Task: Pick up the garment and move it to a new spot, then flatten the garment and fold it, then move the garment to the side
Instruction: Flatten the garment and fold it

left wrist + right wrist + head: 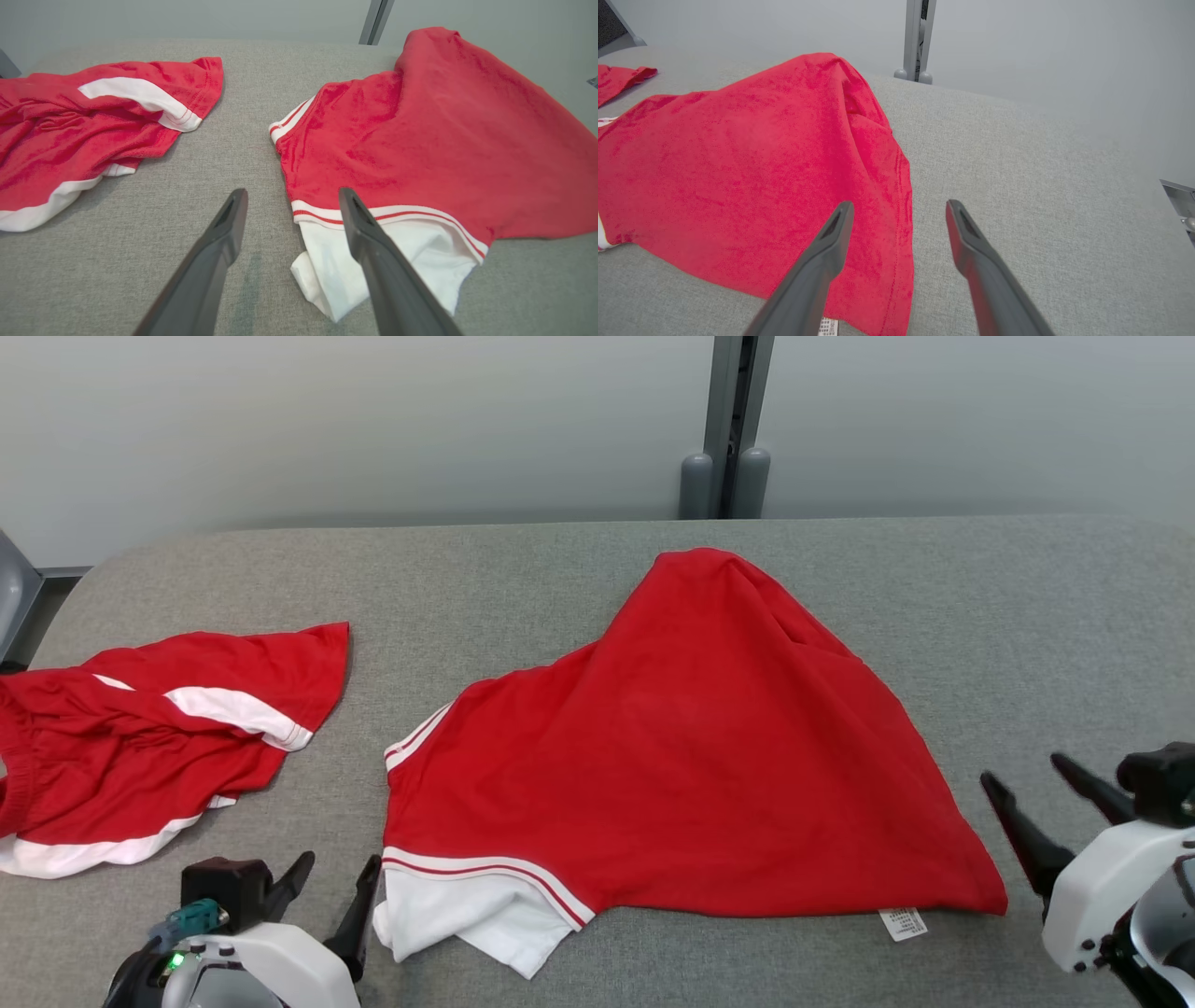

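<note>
Flattening seems the step in hand: the shirt (691,756) lies on the table (560,569), pulled into a lopsided triangle. Next, I judge, each corner needs gripping and drawing outward. Left gripper (341,863) beside the shirt's white sleeve and right gripper (1020,770) beside its labelled corner both gape wide, empty.

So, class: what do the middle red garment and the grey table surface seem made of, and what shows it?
The red garment: soft matte knit cloth, perhaps cotton; it drapes and creases. The table surface: grey woven-looking fabric covering, matte, with a finely flecked texture.
</note>
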Controlling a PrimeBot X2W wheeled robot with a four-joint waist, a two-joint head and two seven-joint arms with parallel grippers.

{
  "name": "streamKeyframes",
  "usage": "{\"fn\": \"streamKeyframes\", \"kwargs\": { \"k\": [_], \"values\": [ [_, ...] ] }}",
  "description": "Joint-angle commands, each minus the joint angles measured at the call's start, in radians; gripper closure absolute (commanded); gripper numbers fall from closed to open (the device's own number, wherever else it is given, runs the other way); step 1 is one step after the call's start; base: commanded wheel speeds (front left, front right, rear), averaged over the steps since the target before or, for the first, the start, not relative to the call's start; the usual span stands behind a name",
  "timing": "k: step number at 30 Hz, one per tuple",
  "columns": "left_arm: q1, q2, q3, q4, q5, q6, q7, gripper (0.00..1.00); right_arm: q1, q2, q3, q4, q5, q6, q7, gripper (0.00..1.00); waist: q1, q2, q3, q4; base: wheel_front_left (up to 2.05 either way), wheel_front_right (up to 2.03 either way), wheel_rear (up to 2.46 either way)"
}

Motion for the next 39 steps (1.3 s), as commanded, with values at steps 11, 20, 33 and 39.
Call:
{"fn": "streamKeyframes", "kwargs": {
  "k": [11, 20, 33, 39],
  "values": [
    [-0.036, 0.043, -0.085, 0.038, -0.021, -0.103, 0.144, 0.00, 0.005, 0.153, -0.048, -0.011, -0.127, 0.000, -0.214, 0.00, 0.0000, 0.0000, 0.023, -0.005, 0.00, 0.00, 0.00],
    [-0.117, 0.036, -0.101, 0.145, -0.051, -0.173, 0.188, 0.00, -0.039, 0.177, -0.009, 0.072, -0.137, 0.000, -0.251, 0.00, 0.0000, 0.0000, 0.051, -0.032, 0.00, 0.00, 0.00],
    [-0.206, 0.005, -0.086, 0.240, -0.070, -0.218, 0.141, 1.00, -0.070, 0.194, 0.022, 0.123, -0.140, 0.000, -0.273, 0.00, 0.0000, 0.0000, 0.069, -0.046, 0.00, 0.00, 0.00],
    [-0.242, 0.016, -0.041, 0.197, -0.077, -0.184, 0.103, 1.00, -0.077, 0.200, 0.028, 0.138, -0.135, 0.000, -0.277, 0.00, 0.0000, 0.0000, 0.084, -0.056, 0.00, 0.00, 0.00]
  ]
}}
